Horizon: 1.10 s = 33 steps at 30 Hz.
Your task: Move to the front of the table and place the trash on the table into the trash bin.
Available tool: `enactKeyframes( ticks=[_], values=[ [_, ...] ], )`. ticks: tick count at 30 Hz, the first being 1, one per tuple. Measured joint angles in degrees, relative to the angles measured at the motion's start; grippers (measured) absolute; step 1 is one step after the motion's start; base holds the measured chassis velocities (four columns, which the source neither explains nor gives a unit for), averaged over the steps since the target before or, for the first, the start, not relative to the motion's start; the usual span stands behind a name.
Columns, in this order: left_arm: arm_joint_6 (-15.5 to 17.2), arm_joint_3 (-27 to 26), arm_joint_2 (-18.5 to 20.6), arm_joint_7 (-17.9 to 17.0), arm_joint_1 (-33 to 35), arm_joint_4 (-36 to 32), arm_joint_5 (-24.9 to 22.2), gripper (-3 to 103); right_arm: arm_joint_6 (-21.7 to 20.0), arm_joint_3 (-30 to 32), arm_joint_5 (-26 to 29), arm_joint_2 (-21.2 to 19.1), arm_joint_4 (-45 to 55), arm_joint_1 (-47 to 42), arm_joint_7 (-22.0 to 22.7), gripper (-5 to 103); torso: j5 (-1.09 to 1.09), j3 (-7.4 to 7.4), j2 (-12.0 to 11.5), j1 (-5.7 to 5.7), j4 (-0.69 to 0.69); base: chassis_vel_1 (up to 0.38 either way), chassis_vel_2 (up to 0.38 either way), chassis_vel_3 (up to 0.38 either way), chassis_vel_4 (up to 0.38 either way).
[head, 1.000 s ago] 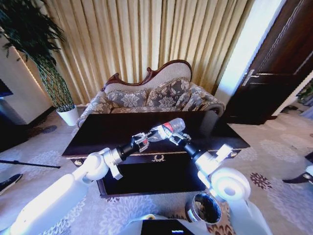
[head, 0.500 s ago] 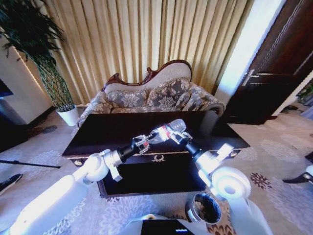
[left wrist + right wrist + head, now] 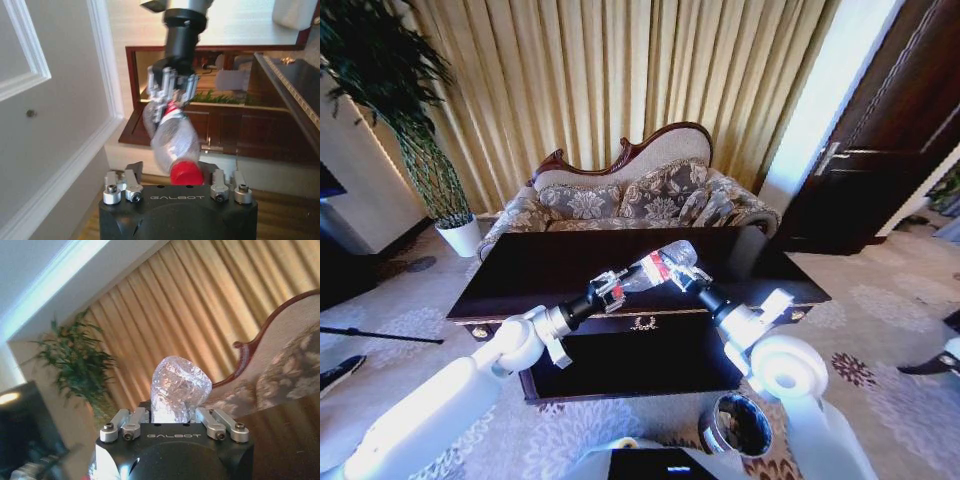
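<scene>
Holding, head view: clear bottle (image 3: 660,265) aloft over the table (image 3: 550,270) — right gripper (image 3: 682,277) clenched on it; left gripper (image 3: 612,290) at its cap end; trash bin (image 3: 737,425) on the carpet below.
Left wrist view: fingers (image 3: 125,183) spread — red cap between them.
Right wrist view: jaws grasping the crinkled bottle.

Floral sofa (image 3: 630,195) before gold curtains (image 3: 620,80); potted plant (image 3: 410,130) left; dark door (image 3: 890,130) right.
</scene>
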Motion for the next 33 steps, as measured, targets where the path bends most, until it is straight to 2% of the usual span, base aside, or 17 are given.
enactKeyframes(
  ticks=[1,2,3,5,7,8,11,13,16,18,22,24,26,28,29,32,33],
  values=[
    [0.1,0.0,0.0,-0.3,-0.2,0.1,-0.6,65,0.3,0.5,-0.4,0.0,-0.5,0.3,-0.2,30,-0.01,0.0,0.0,0.0,0.0,0.0,0.0,0.0,0.0],
    [0.4,0.0,0.0,-0.6,-0.3,0.3,-1.3,70,0.6,1.0,-0.6,0.0,-0.9,0.6,-0.2,29,0.0,-0.01,0.0,0.0,0.0,0.0,0.0,0.0,0.0],
    [0.4,0.0,0.0,-0.6,-0.3,0.3,-1.3,70,0.6,1.0,-0.6,0.0,-0.9,0.6,-0.2,29,0.0,-0.01,0.0,0.0,0.0,0.0,0.0,0.0,0.0],
    [2.4,-0.6,0.5,-2.7,-0.3,0.9,-5.8,82,1.8,3.0,-1.6,-0.2,-3.6,1.7,-0.1,27,0.0,0.0,0.0,0.0,0.0,0.0,0.0,0.0,0.0],
    [2.9,-0.9,0.7,-2.9,-0.2,1.1,-7.1,82,2.2,3.4,-2.0,-0.3,-4.3,2.0,0.0,27,0.02,-0.01,0.0,0.0,0.0,0.0,0.0,0.0,0.0],
    [4.1,-1.5,1.3,-3.6,0.1,1.5,-10.5,92,3.3,4.3,-3.2,-0.5,-6.2,2.8,0.0,24,-0.01,0.0,0.0,0.0,0.0,0.0,0.0,0.0,0.0],
    [8.1,-4.7,1.8,-5.4,2.9,1.8,-19.3,99,5.0,5.5,-6.6,-0.6,-9.4,4.1,0.1,22,-0.01,0.0,0.0,0.0,0.0,0.0,0.0,0.0,0.0],
    [9.0,-5.6,1.9,-5.7,3.7,1.8,-21.0,99,5.3,5.6,-7.2,-0.6,-9.9,4.3,0.1,22,-0.01,0.0,0.0,0.0,0.01,0.0,0.0,0.0,0.0],
    [13.7,-11.5,1.7,-8.6,8.6,1.6,-30.1,100,7.1,5.7,-11.6,-0.8,-12.1,4.9,0.1,22,-0.02,0.0,0.0,0.0,0.02,0.0,0.0,0.0,0.0],
    [14.7,-12.8,1.5,-9.5,9.5,1.4,-31.7,100,7.3,5.7,-12.6,-0.8,-12.4,4.9,0.1,22,-0.02,-0.01,0.0,0.0,0.01,0.0,0.0,0.0,0.0],
    [22.0,-19.4,-0.5,-15.3,13.1,-0.5,-42.5,100,9.7,5.2,-22.4,-1.1,-15.2,5.3,0.1,22,-0.02,0.0,0.0,0.0,0.01,0.0,0.0,0.0,0.0],
    [23.4,-20.0,-0.9,-16.3,13.3,-1.0,-44.2,100,9.8,5.2,-23.6,-1.2,-15.5,5.3,0.1,22,-0.01,0.0,0.0,0.0,0.01,0.0,0.0,0.0,0.0],
    [28.9,-22.4,-2.5,-20.0,14.1,-2.9,-50.7,100,10.4,5.3,-28.6,-1.8,-16.5,5.1,0.1,22,-0.02,-0.01,0.0,0.0,0.01,0.0,0.0,0.0,0.0],
    [34.5,-26.1,-4.9,-21.8,14.9,-5.1,-58.1,100,11.6,5.7,-34.0,-2.6,-17.3,4.3,0.1,22,-0.01,-0.01,0.0,0.0,0.0,0.0,0.0,0.0,0.0],
    [34.5,-26.1,-4.9,-21.8,14.9,-5.1,-58.1,100,11.6,5.7,-34.0,-2.6,-17.3,4.3,0.1,22,-0.01,-0.01,0.0,0.0,0.0,0.0,0.0,0.0,0.0],
    [40.9,-31.7,-7.8,-22.6,17.2,-7.8,-68.9,100,11.9,6.9,-36.9,-4.0,-17.3,2.7,0.1,22,0.01,0.0,0.0,0.0,-0.01,0.0,0.0,0.0,0.0],
    [40.9,-31.7,-7.8,-22.6,17.2,-7.8,-68.9,100,11.9,6.9,-36.9,-4.0,-17.3,2.7,0.1,22,0.01,0.0,0.0,0.0,-0.01,0.0,0.0,0.0,0.0]
  ],
)
